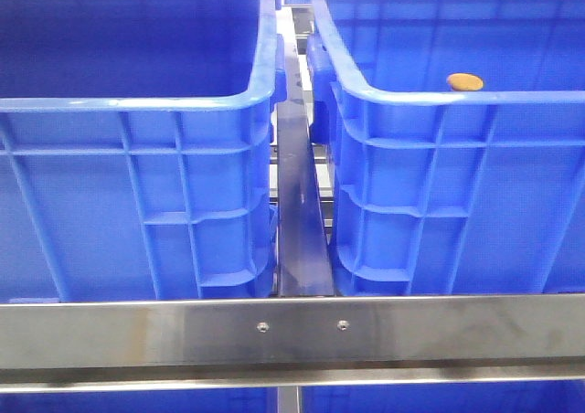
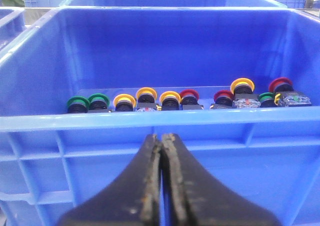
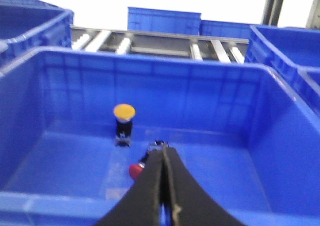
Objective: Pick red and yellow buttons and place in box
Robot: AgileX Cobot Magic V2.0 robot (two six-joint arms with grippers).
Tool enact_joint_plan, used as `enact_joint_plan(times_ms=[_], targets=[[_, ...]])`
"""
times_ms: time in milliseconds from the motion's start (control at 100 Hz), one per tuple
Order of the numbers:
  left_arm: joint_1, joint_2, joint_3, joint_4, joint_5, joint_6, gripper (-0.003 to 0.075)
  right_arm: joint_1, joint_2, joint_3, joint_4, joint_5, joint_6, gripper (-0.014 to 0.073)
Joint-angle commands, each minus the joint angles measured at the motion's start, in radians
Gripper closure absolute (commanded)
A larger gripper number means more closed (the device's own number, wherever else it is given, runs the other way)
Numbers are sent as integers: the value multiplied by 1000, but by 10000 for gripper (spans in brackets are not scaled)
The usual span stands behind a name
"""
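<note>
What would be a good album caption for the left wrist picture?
Closed left gripper outside a blue crate holding a row of green, yellow and red push buttons.

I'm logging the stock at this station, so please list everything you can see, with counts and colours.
crates: several, blue; two in front, left and right, side by side, others around them
frame rail: one, steel, across the front
yellow buttons: four in a row in the crate in the left wrist view; one upright in the right crate
red buttons: three in that row; one in the right crate, partly hidden by the gripper
green buttons: three, in that row
roller conveyor: one, grey, beyond the crates
left gripper: black, shut, outside the crate wall
right gripper: black, shut, over the right crate
</note>
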Motion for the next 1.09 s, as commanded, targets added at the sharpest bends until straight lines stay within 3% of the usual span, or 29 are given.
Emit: enact_joint_plan(times_ms=[0, 220, 390, 610, 1080], targets=[[3, -29, 51, -8, -81, -11, 740, -17, -14, 12, -12, -99, 8, 662], [3, -29, 51, -8, -81, -11, 740, -60, -179, 169, -13, -127, 84, 662], [3, -29, 51, -8, -81, -11, 740, -75, -342, 166, -61, 23, 93, 662], [3, -29, 51, -8, -77, -11, 740, -72, -333, 166, -63, 111, 92, 662], [3, -29, 51, -8, -77, -11, 740, -72, -333, 166, -63, 117, 92, 662]])
